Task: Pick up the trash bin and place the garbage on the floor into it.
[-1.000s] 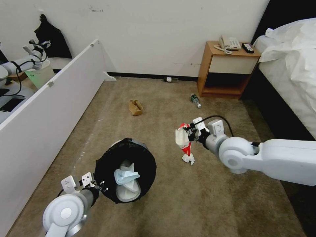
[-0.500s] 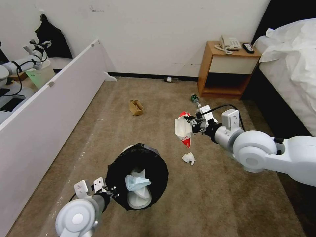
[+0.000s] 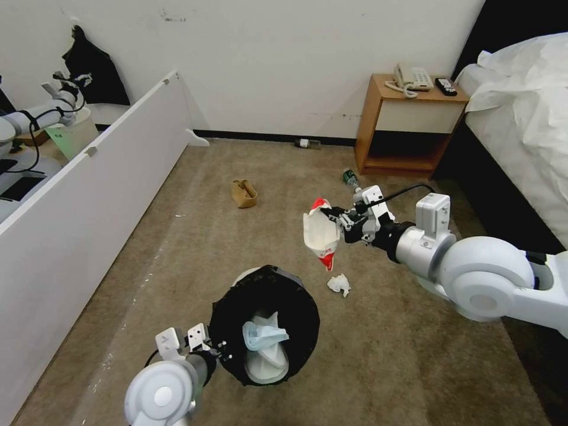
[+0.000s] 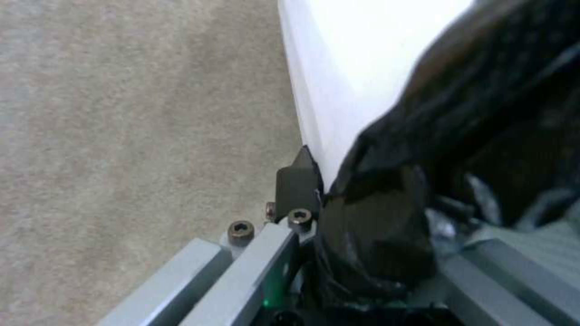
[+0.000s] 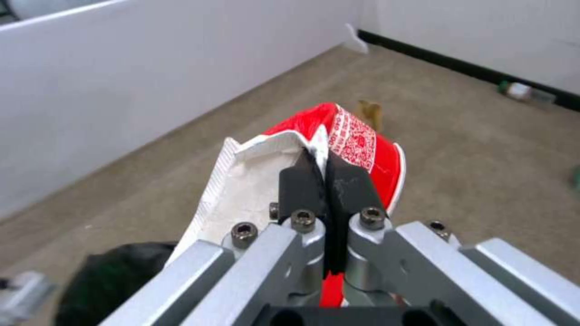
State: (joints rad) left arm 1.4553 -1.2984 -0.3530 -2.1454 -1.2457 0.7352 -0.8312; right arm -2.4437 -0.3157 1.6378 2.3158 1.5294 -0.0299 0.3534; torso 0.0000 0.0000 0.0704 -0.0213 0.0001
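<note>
I am in the carrying step: my right gripper (image 3: 338,223), in the middle of the head view, has its two black fingers (image 5: 302,181) pressed together on the edge of the red packet (image 3: 319,234), which hangs in the air, clear of the floor (image 3: 384,355). My left gripper (image 3: 220,350), at the lower left of the frame, pinches the rim of the trash bin (image 3: 266,325) through the black bag; in the left wrist view one dark finger (image 4: 296,181) lies against the white bin wall. The bin is tilted with its mouth toward the camera, and inside it I see the white slippers (image 3: 266,364) and the blue face mask (image 3: 263,334).

I judge the packet must next come above the bin mouth, which lies lower and to the left of it, before the fingers let go.

On the beige carpet a white tissue (image 3: 339,285) lies just under the packet. A brown paper bag (image 3: 244,193) sits at the upper middle and a green-labelled bottle (image 3: 350,177) near the wooden nightstand (image 3: 408,124). A second bottle (image 3: 306,143) lies by the wall. A white panel (image 3: 89,207) stands at the left, a bed (image 3: 526,118) at the right.
</note>
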